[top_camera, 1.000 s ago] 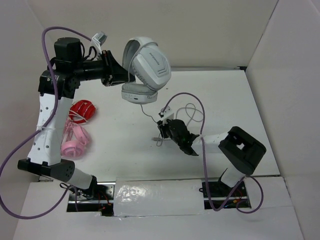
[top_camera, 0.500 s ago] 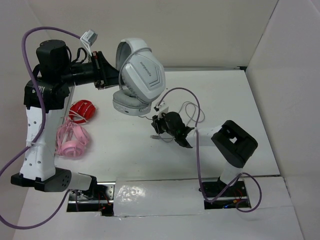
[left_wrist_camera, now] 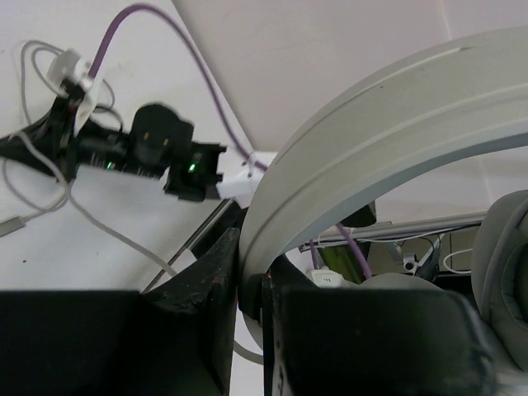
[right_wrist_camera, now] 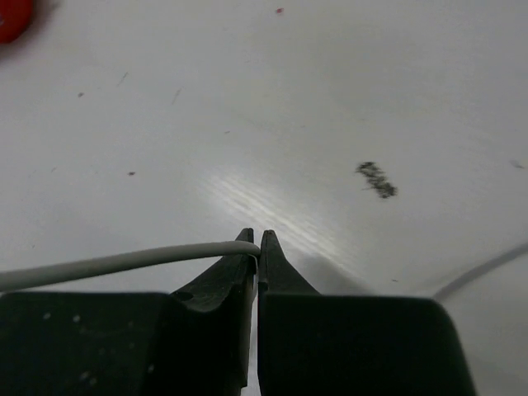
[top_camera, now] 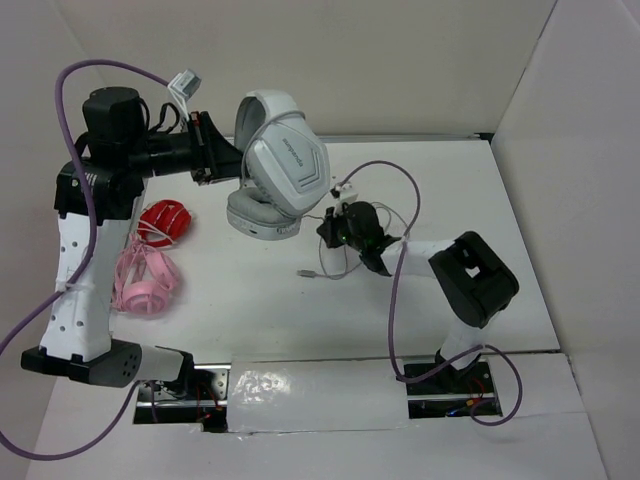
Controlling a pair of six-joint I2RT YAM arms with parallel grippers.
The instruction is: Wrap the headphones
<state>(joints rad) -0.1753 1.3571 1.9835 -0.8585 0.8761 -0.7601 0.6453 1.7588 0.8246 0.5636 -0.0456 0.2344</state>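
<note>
White worktop (top_camera: 250, 310) below; left end effector (left_wrist_camera: 252, 285) clenched on headphones (top_camera: 285, 160) headband (left_wrist_camera: 371, 132), aloft; right end effector (right_wrist_camera: 257, 244) pinching cable (right_wrist_camera: 99, 262), headphones just leftward, above.

the headphones (top_camera: 285, 160) are light grey-white with dark lettering on one cup; their thin cable (right_wrist_camera: 99, 262) is pale grey. left of the headphones are red headphones (top_camera: 165, 220) and pink headphones (top_camera: 148, 280). the table (top_camera: 250, 300) is white with a few dark specks. the left gripper (left_wrist_camera: 252, 285) and right gripper (right_wrist_camera: 257, 243) are black, and the purple leads (top_camera: 391, 300) are plain.
</note>
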